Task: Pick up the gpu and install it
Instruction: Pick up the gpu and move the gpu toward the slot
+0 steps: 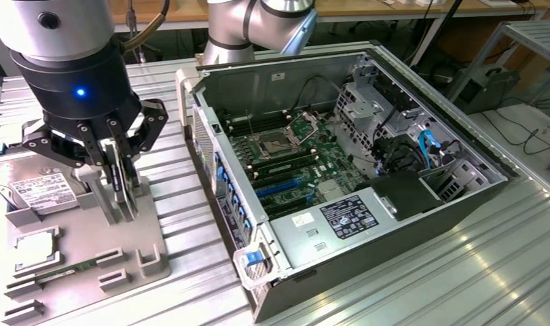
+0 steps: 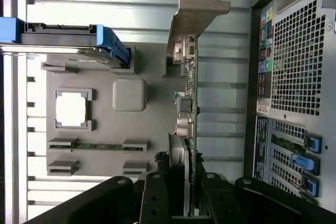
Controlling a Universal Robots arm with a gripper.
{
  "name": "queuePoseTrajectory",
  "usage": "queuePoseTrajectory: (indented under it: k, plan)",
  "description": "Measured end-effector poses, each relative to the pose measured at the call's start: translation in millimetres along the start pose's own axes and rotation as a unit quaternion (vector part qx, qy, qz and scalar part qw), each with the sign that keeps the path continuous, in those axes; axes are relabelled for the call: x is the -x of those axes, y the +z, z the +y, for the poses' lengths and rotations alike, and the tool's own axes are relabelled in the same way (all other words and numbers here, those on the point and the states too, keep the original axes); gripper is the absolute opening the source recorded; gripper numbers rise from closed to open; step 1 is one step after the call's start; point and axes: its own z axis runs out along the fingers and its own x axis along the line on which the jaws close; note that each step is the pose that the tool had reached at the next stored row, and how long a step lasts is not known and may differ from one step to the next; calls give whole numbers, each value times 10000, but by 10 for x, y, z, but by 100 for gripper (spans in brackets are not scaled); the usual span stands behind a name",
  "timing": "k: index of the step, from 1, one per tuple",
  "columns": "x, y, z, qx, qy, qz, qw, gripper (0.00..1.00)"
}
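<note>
The gpu stands on edge in a slot of the grey holder tray at the exterior view's left. My gripper hangs straight down over it with one finger on each face of the card, shut on it. In the wrist view the gpu shows edge-on as a thin green board with its silver end bracket at the far end. The black fan shroud sits between the fingers of my gripper. The card's lower edge still looks seated in the holder.
The open computer case lies to the exterior view's right of the tray, its motherboard exposed. The tray also holds a hard drive, a CPU and a RAM stick. The case's rear panel runs close beside the card.
</note>
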Motion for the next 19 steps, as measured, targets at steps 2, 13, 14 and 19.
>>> queuePoseTrajectory:
  k: [2,13,14,19]
  plan:
    - [0,-10,0,-4,0,-1,10000,28]
    - [2,-73,1,-98,-2,3,10000,28]
    - [1,-76,1,-100,-2,3,10000,28]
    - [2,-96,2,-120,-3,4,9999,28]
